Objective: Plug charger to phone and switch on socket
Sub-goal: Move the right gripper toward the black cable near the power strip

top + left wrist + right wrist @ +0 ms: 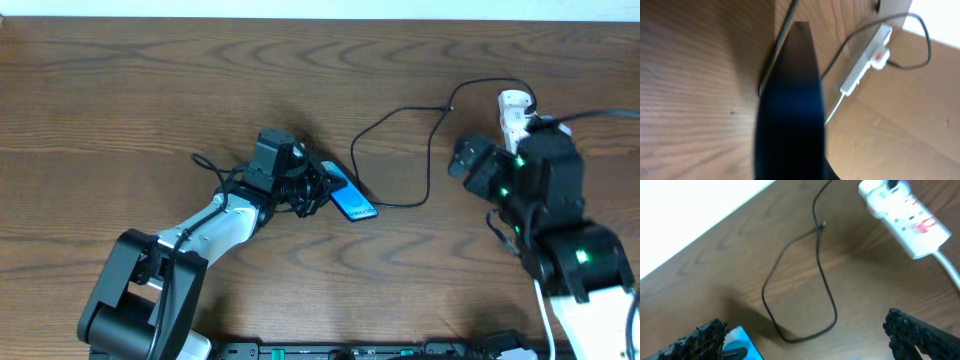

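The phone (352, 200), blue screen up, lies near the centre with its near end in my left gripper (316, 190), which is shut on it. In the left wrist view the phone (790, 100) shows edge-on as a dark slab that hides my fingers. The thin black charger cable (400, 115) loops from its free tip on the table to the white socket (514, 112) at the back right. Its tip is not in the phone. My right gripper (812, 337) is open and empty above the table, between the cable loop (822, 280) and the socket (905, 215).
The right arm's body (540, 190) covers the near end of the socket. A white cord (950, 270) leads off the socket's end. The table's far edge (320, 18) meets a white wall. A black bar lies along the front edge (380, 352).
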### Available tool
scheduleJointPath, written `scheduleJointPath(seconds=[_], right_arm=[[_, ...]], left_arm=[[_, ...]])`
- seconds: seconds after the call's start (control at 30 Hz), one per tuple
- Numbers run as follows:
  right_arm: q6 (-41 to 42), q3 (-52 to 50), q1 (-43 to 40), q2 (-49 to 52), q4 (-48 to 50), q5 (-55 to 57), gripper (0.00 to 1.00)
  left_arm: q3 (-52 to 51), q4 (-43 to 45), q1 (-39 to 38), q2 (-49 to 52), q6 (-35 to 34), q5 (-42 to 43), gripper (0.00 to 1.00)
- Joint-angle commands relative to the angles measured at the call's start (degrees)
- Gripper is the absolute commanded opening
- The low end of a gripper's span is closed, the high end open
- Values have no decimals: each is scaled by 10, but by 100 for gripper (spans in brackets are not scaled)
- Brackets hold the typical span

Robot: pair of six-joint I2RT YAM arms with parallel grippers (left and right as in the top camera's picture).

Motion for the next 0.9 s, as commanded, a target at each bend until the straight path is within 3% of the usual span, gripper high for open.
scheduleJointPath(seconds=[0.0, 0.3, 0.43, 0.63, 0.87], right_arm=[[6, 17, -2, 50, 0, -85, 99], [6, 16, -2, 130, 28, -85, 99], [39, 27, -2, 153, 58, -88, 84], [43, 140, -2, 217, -13, -60, 82], [51, 315, -3, 366, -123, -19, 83]], left_arm=[[13, 3, 8, -3, 38, 97, 8], [13, 44, 64, -3, 37, 271, 7], [13, 44, 75, -3, 37, 275, 7], [13, 44, 75, -3, 37, 275, 7], [13, 44, 75, -3, 37, 275, 7]])
